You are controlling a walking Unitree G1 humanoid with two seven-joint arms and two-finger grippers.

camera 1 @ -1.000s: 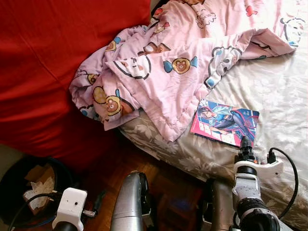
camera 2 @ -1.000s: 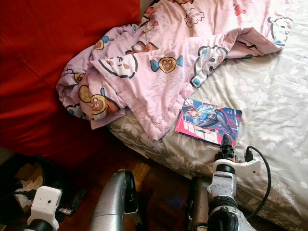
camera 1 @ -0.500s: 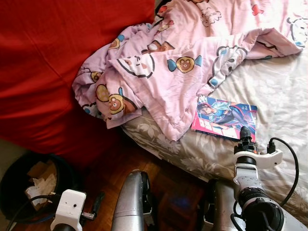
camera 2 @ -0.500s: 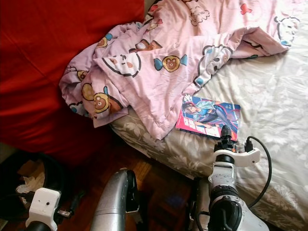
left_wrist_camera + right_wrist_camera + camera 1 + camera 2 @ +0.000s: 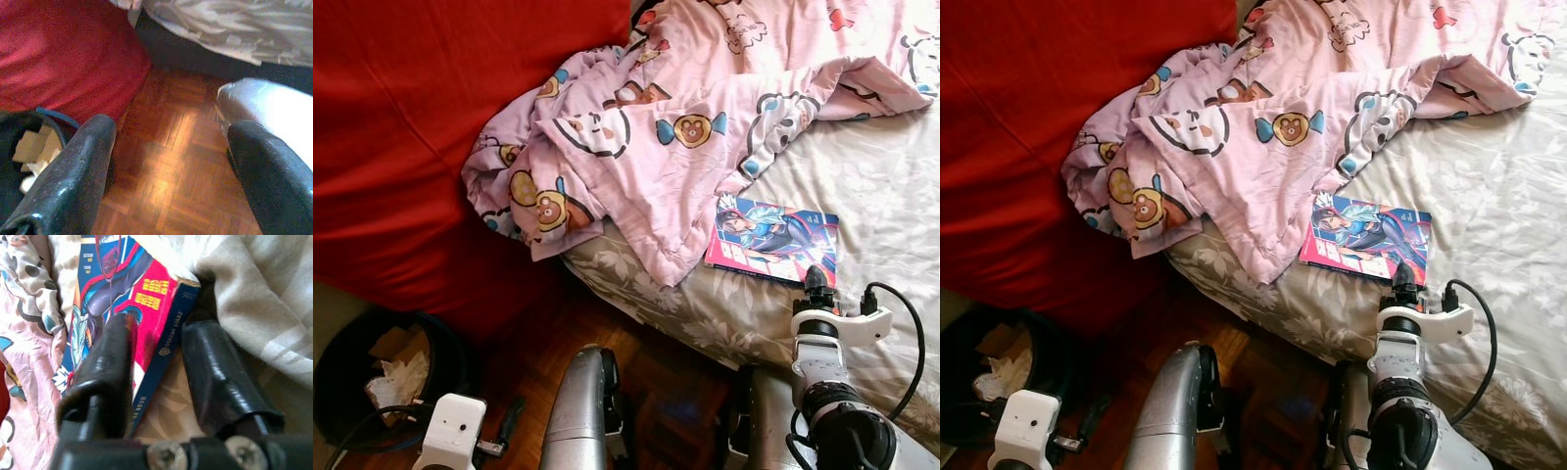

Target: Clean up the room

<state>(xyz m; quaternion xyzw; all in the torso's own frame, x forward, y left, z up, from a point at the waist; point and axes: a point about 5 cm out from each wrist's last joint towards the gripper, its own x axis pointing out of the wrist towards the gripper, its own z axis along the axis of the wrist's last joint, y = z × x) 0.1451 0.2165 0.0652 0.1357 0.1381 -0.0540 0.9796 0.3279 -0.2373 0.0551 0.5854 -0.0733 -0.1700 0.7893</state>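
You are looking down at a bed (image 5: pixel 891 176) with a pale floral sheet, and to its left a large red cover (image 5: pixel 401 147) that drops to a wooden parquet floor (image 5: pixel 538 357). A pink blanket (image 5: pixel 675 127) printed with cartoon bears lies crumpled across the bed's upper part and spills over the red cover at its left end. Down at the lower left you have a dark bin (image 5: pixel 372 377) on the floor with crumpled paper and card inside it. The thing to mind is the book (image 5: pixel 771 240), a thin volume with a blue and pink illustrated cover, lying flat on the sheet near the bed's front edge, just beside the blanket's lower hem. Your right gripper (image 5: pixel 159 350) is at the book's near edge: in the right wrist view its jaws are apart and straddle the blue spine at the corner, one finger over the pink cover and the other on the sheet side, but you cannot tell whether they press the book yet. Your left gripper (image 5: pixel 166 161) hangs low over the parquet beside the bin, its jaws wide apart with nothing between them.
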